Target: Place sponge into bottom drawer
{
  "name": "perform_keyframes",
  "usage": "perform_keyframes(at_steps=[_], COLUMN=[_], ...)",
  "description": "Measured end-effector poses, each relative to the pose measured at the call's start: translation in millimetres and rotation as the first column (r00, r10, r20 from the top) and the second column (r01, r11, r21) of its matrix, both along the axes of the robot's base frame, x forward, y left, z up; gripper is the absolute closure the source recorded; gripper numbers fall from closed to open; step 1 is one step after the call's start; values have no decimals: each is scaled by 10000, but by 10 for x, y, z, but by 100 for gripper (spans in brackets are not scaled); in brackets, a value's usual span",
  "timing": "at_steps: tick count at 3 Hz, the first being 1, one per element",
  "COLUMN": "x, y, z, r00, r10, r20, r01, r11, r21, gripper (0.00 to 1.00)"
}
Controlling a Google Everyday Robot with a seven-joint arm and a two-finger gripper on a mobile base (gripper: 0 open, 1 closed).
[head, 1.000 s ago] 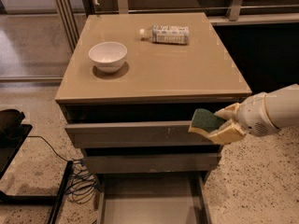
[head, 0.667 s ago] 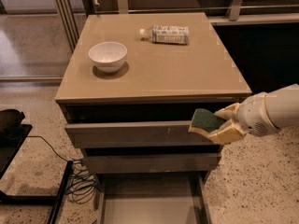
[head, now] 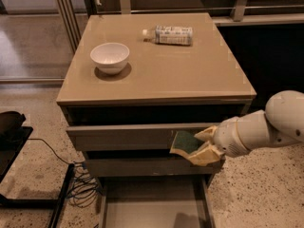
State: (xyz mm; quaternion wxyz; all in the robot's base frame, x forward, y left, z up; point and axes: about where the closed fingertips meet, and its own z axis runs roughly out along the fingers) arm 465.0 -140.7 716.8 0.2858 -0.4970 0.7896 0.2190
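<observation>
The sponge (head: pixel 185 142), dark green on top with pale yellow foam below, is held in my gripper (head: pixel 202 146) in front of the cabinet's drawer fronts at the right. The gripper's pale fingers (head: pixel 207 134) are shut on the sponge from the right. The white arm (head: pixel 266 127) reaches in from the right edge. The bottom drawer (head: pixel 156 208) is pulled open below, showing a flat grey floor and thin side walls. The sponge hangs above the drawer's right rear part, well clear of its floor.
A white bowl (head: pixel 110 57) and a plastic bottle lying on its side (head: pixel 168 34) sit on the cabinet top (head: pixel 190 75). Cables (head: pixel 78 184) and a dark stand (head: pixel 12 141) lie on the speckled floor at the left. A glass partition stands behind.
The gripper and sponge have moved slightly lower and left in front of the drawer fronts. The drawer, bowl and bottle have not moved.
</observation>
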Motion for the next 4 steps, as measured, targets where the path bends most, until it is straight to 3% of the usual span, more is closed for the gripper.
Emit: perform_keyframes(at_steps=[1,2,3,4], x=[-186,-317,-362,-277], y=[247,410,514,539], z=[-576,-1108,-1542,-1955], r00=[9992,9997,9998,9989], r10=[-84,-153,-131,-360], r20=[-395,-170,172,291], r01=[98,168,115,347], r11=[9994,9952,9958,9985], r21=[343,968,912,419], gripper=[100,100,100,100])
